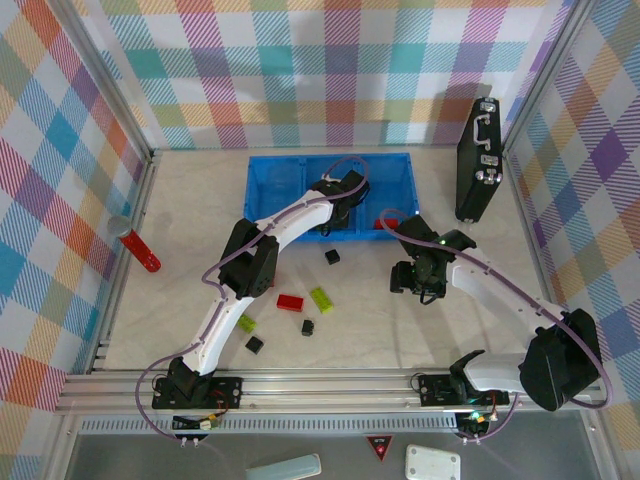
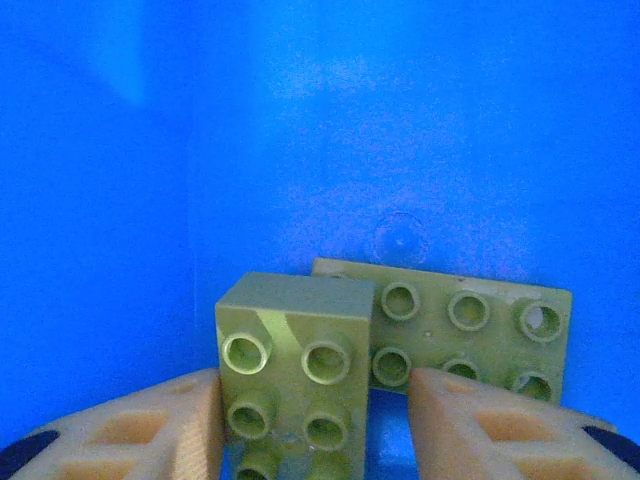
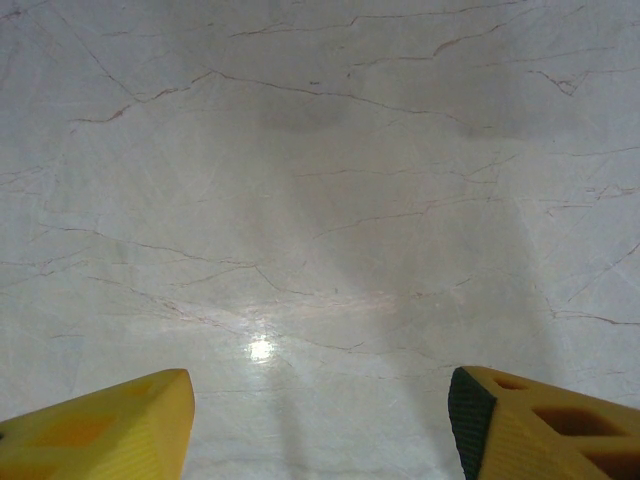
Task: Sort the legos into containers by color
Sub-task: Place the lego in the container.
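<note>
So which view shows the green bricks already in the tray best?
Left wrist: two oblong lime-green bricks sit close up, studs clear, against the blue tray. From above the left arm covers them; the right wrist camera faces the table.

lime-green legos (image 2: 295, 370), blue tray (image 1: 272, 188), multicolour plaid walls (image 1: 300, 70).

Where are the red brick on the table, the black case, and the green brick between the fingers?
red brick (image 1: 290, 302): top view, middle of its top.
black case (image 1: 479, 160): top view, middle of its broad side.
green brick (image 2: 290, 365): left wrist view, middle of its studded face.
</note>
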Robot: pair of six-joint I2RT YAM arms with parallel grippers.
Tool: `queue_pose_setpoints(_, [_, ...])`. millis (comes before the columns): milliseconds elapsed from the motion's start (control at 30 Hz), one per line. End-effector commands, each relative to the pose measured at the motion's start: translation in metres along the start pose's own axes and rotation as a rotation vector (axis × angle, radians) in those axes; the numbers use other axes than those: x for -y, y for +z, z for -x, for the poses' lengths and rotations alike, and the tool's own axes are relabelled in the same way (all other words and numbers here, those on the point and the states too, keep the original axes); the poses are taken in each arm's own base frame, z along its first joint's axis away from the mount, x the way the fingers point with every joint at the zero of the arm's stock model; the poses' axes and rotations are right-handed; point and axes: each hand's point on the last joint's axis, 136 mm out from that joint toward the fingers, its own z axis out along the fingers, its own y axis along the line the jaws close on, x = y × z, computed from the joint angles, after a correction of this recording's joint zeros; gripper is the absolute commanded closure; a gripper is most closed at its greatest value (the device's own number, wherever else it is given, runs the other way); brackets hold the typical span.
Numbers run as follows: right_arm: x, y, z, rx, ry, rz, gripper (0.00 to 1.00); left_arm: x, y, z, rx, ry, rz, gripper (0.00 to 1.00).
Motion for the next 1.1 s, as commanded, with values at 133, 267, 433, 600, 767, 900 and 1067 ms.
queue_pose_setpoints(133, [0.000, -0.008, 0.001, 0.000, -0.004, 0.008, 0.30, -0.011, -0.054, 0.028, 0.064, -0.028, -0.038, 0.49])
queue_pose_setpoints(267, [-0.002, -0.010, 0.003, 0.000, 0.002, 0.018, 0.31, -0.013, -0.067, 0.029, 0.063, -0.035, -0.063, 0.49])
queue_pose_setpoints(433, [-0.007, -0.010, 0.005, -0.003, 0.003, 0.033, 0.31, -0.016, -0.078, 0.027, 0.065, -0.046, -0.095, 0.49])
queue_pose_setpoints(600, [-0.014, -0.009, 0.007, -0.015, 0.004, 0.058, 0.31, -0.020, -0.092, 0.025, 0.070, -0.056, -0.128, 0.49])
queue_pose_setpoints(767, [-0.024, -0.007, 0.009, -0.028, 0.006, 0.093, 0.31, -0.026, -0.107, 0.018, 0.055, -0.054, -0.171, 0.50])
queue_pose_setpoints(900, [-0.033, -0.006, 0.013, -0.027, -0.004, 0.110, 0.32, -0.035, -0.119, 0.010, 0.049, -0.061, -0.204, 0.50])
queue_pose_setpoints(1067, [-0.043, -0.002, 0.018, -0.036, -0.029, 0.111, 0.32, -0.052, -0.127, -0.007, 0.024, -0.072, -0.227, 0.51])
